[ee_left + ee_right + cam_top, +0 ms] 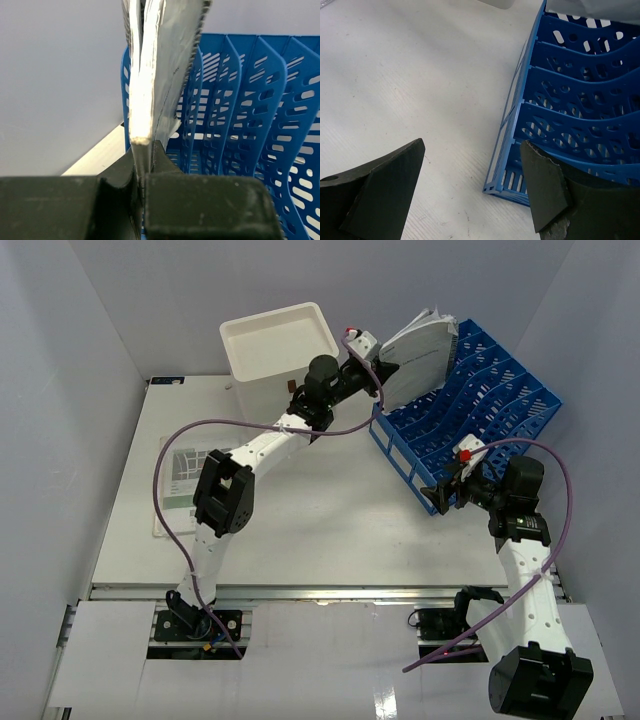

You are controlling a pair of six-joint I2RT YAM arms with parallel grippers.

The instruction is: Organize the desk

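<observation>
Desk (330, 525) long axis runs left-right. Left jaws pinching paper stack (422, 355) above blue rack (490, 410); right jaws spread.

Robotics lab cell: grey panels (70, 390) box in the desk (320, 530); left arm (225, 495) and right arm (528, 570) bolted at 6 o'clock.

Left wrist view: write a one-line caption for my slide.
Left gripper shut on a bundle of papers, held upright at one end of a blue file rack.
</observation>
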